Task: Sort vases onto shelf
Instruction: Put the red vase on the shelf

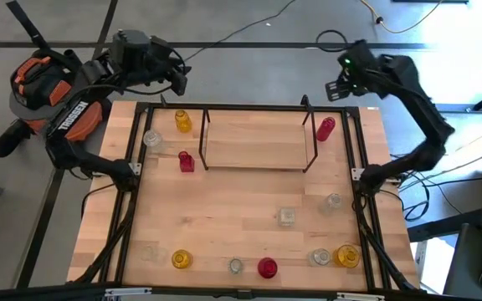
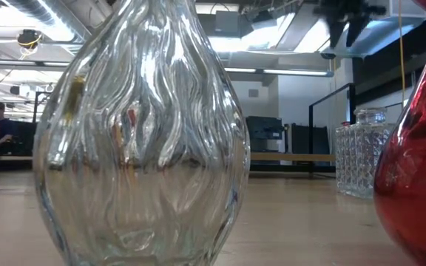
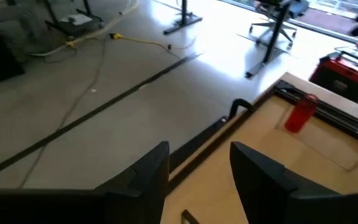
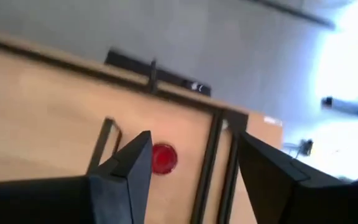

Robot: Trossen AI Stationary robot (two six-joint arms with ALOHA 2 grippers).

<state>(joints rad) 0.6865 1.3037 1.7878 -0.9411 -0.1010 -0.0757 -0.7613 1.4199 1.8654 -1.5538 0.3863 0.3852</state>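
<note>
The shelf (image 1: 258, 144) is a light-wood board in a thin black wire frame, standing on the far middle of the table. No vase is on it. Around it stand a yellow vase (image 1: 182, 121), a clear vase (image 1: 151, 139) and two red vases (image 1: 186, 161) (image 1: 325, 128). Several more red, yellow and clear vases line the near edge, among them a red one (image 1: 267, 267). My left gripper (image 1: 178, 79) (image 3: 197, 165) hangs open above the table's far left corner. My right gripper (image 1: 335, 88) (image 4: 191, 155) is open, high above the far right corner, over the red vase (image 4: 163, 157).
Black rails (image 1: 362, 150) run along the table's sides and far edge. A clear cut-glass jar (image 1: 286, 216) and a small clear vase (image 1: 333, 201) stand right of centre. In the low view a big clear vase (image 2: 139, 133) and a red one (image 2: 420, 170) fill the front.
</note>
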